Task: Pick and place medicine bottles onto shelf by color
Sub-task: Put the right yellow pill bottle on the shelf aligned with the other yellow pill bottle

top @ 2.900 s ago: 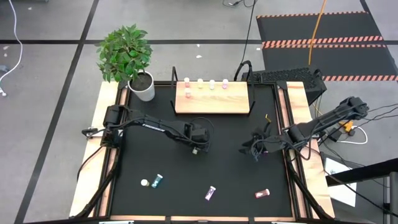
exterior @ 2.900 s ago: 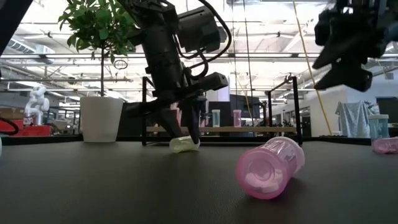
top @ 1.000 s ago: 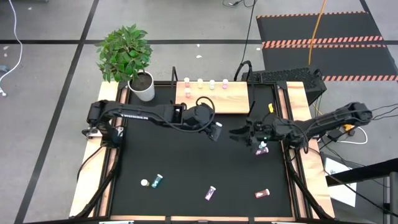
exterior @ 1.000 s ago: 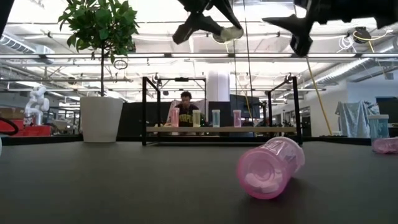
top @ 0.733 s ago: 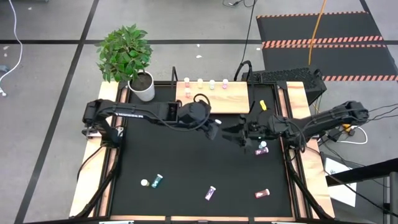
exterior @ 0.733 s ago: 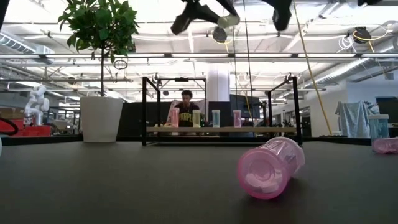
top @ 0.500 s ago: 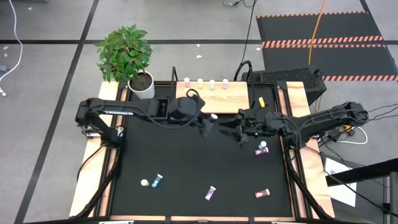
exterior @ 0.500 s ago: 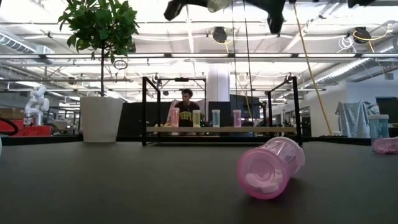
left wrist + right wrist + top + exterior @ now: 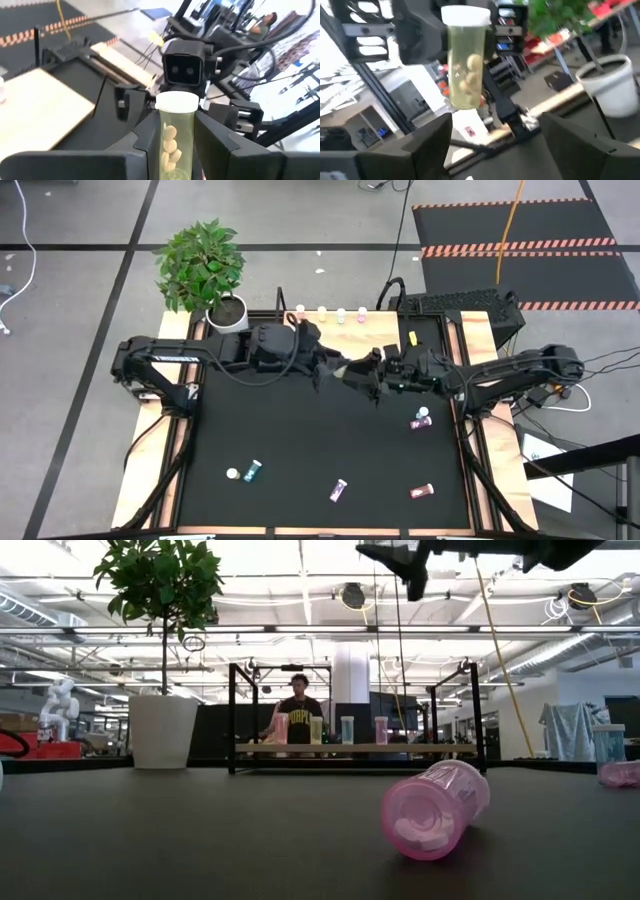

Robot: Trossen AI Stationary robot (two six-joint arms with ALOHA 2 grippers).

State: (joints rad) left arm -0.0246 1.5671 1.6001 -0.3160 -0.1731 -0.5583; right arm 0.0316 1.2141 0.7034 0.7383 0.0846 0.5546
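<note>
Yellow clear-bodied white-capped medicine bottle [image 9: 173, 133] was clenched in left hand [image 9: 175, 145], raised mid-bench. Right hand [image 9: 495, 135] had just spread wide facing it, likely a handover toward the tan wooden shelf [image 9: 385, 338].

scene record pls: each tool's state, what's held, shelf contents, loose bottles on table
left tool: shut on yellow bottle, raised mid-table
right tool: open, empty, facing the yellow bottle
shelf: five bottles upright, four in a row and one in front
loose on table: pink bottle lying down; teal bottle, purple bottle also lying; two bottles near right arm
plant pot: back left corner
</note>
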